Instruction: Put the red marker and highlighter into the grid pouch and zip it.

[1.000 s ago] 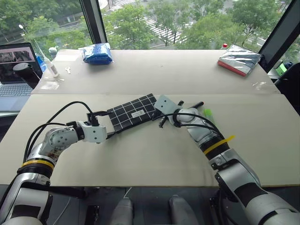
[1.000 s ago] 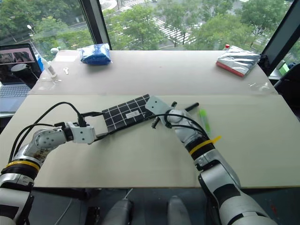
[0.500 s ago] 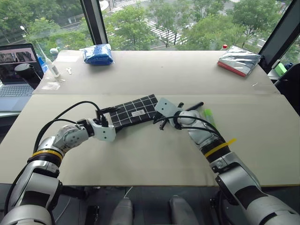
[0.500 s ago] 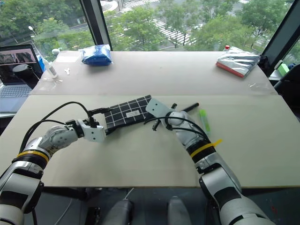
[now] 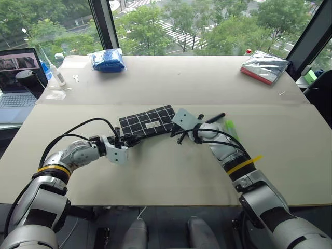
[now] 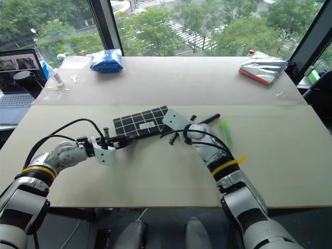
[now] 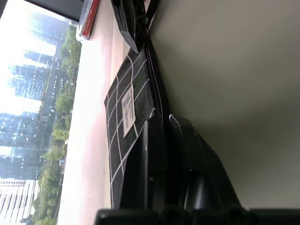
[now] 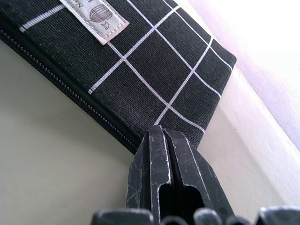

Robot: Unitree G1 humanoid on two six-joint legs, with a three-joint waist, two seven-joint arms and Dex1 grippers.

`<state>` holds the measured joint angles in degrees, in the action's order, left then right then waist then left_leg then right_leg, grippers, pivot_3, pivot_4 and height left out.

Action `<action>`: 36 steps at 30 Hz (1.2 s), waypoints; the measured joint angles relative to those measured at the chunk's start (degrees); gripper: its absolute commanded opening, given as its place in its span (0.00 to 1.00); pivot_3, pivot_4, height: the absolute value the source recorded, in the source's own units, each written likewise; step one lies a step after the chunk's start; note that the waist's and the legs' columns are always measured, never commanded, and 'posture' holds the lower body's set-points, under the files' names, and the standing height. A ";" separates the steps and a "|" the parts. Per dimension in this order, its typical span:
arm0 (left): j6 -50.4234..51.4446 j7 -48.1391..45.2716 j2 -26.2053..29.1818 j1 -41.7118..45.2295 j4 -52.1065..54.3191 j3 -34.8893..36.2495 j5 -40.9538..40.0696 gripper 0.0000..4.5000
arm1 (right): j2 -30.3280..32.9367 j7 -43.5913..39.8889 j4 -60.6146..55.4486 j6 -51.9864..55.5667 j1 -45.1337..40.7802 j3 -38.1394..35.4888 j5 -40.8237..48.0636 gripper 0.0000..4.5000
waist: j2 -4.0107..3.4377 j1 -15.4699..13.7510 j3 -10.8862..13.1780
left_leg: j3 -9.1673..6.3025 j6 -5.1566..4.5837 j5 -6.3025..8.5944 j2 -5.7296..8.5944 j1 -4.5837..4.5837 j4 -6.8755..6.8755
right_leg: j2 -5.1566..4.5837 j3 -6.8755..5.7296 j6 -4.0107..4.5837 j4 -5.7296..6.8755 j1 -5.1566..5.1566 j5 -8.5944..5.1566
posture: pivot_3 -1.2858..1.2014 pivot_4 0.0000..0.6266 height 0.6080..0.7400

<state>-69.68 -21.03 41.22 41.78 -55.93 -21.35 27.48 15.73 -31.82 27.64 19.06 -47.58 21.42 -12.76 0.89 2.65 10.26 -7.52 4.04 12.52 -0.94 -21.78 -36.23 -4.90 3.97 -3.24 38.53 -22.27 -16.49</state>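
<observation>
**Inspector A:** Beige board makes up the surface (image 5: 171, 176), two panels butted together. On it, between the two hands, lies the grid pouch (image 5: 148, 120), flat, black fabric with white lines and a small white label facing up.

**Inspector B:** Confirmed. State of the left hand (image 5: 136, 138)?

**Inspector A:** Fingers drawn tight together at the pouch's near long edge, toward its left end. The left wrist view shows them pinched along the zipper side; what exactly they grip I cannot tell.

**Inspector B:** And the right hand (image 8: 163, 140)?

**Inspector A:** Fingers pressed together with no gap, tips clamped on the pouch's corner at its right end, by the zipper line. The pouch runs from that hand across to the left one.

**Inspector B:** The highlighter?

**Inspector A:** The highlighter (image 5: 231, 128) lies on the surface just beyond the right hand's wrist, on its outer side, outside the pouch. A slim dark pen (image 5: 213, 118) lies close beside it, nearer the right hand; its colour is too hard to read to say it is the red marker.
</observation>
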 measured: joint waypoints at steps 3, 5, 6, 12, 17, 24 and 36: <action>0.05 -1.26 -0.14 0.00 -0.12 0.04 -0.88 0.01 | -0.33 0.05 0.56 -0.03 -0.28 -0.18 -0.01 0.00 | 0.00 0.03 0.00 | 0.00 0.00 0.00 0.00 0.01 0.00 | 0.00 0.00 0.00 0.00 0.00 0.00 | 0.52 0.24 1.00; 0.18 -1.38 -0.16 0.02 -0.34 0.11 -0.93 0.01 | -0.47 0.08 0.75 -0.04 -0.36 -0.24 -0.01 0.00 | 0.00 0.05 0.00 | 0.00 0.00 0.00 0.00 0.02 0.00 | 0.00 0.00 0.00 0.00 0.00 0.00 | 0.52 0.24 1.00; 0.32 -1.33 -0.16 0.02 -0.38 0.14 -0.91 0.01 | -0.51 0.11 0.82 -0.04 -0.38 -0.28 0.00 0.00 | 0.00 0.05 0.00 | 0.00 0.00 0.00 0.00 0.02 0.00 | 0.00 0.00 -0.01 0.01 0.00 0.00 | 0.52 0.24 1.00; 1.26 -2.69 -0.41 0.15 -1.12 0.30 -2.84 0.01 | -0.55 0.20 0.98 -0.27 -0.39 -0.35 0.00 0.00 | 0.00 0.09 0.00 | 0.00 0.00 0.00 0.00 0.02 0.00 | 0.00 0.00 -0.01 0.03 0.00 -0.01 | 0.52 0.24 1.00; 1.84 -3.82 -0.75 0.12 -1.11 0.48 -3.91 0.01 | -0.56 0.25 1.05 -0.27 -0.39 -0.46 0.01 0.00 | 0.00 0.05 0.00 | -0.01 -0.01 -0.01 0.00 0.02 0.00 | 0.00 0.00 -0.02 0.03 0.00 -0.01 | 0.52 0.24 1.00; 3.62 -7.16 -1.66 -1.57 -1.04 1.66 -8.22 0.27 | -0.58 -0.11 1.09 -0.44 -0.41 -0.67 0.05 0.00 | 0.00 0.11 0.00 | -0.01 -0.01 -0.01 0.00 0.01 0.01 | 0.00 0.00 -0.02 0.02 -0.01 -0.01 | 0.52 0.24 1.00; 6.11 -9.03 -1.60 -2.38 0.96 2.74 -8.83 0.86 | -0.83 -0.10 2.15 -1.19 -0.69 -1.32 0.05 0.00 | 0.00 0.12 0.00 | -0.01 -0.01 -0.01 0.00 0.02 0.01 | 0.00 0.00 -0.01 0.02 -0.01 -0.01 | 0.52 0.24 1.00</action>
<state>-63.56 -30.06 39.61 39.39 -54.97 -18.61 18.65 14.90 -31.93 29.79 17.86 -48.27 20.10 -12.71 0.89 2.76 10.26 -7.53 4.03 12.51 -0.94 -21.77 -36.22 -4.90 3.96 -3.25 38.55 -22.28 -16.50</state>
